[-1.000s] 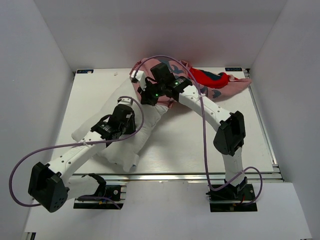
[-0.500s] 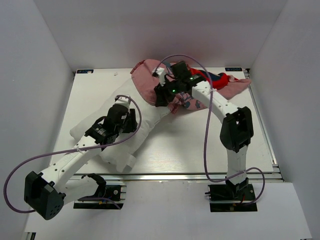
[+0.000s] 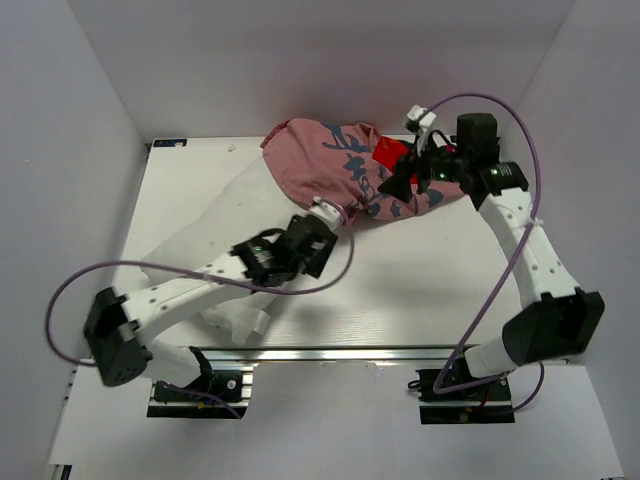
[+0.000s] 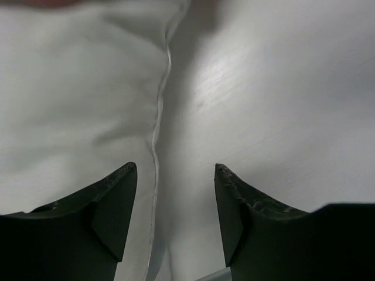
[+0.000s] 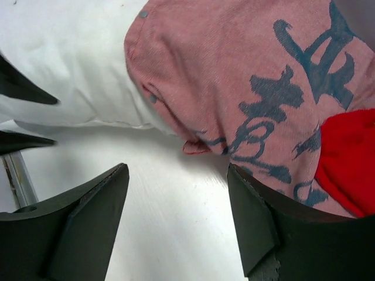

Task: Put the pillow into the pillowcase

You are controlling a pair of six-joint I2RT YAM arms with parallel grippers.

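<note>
Letting go with left gripper and right gripper, both spread, empty (right pressed together a second ago) | pillowcase now over far end of pillow, near part bare on surface | more pulling probably needed

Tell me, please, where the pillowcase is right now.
Top view: the pillowcase sits far centre on the table, over the far end of the pillow, beside the right fingers.

The table lies open right of pillow and in front of pillowcase.
</note>
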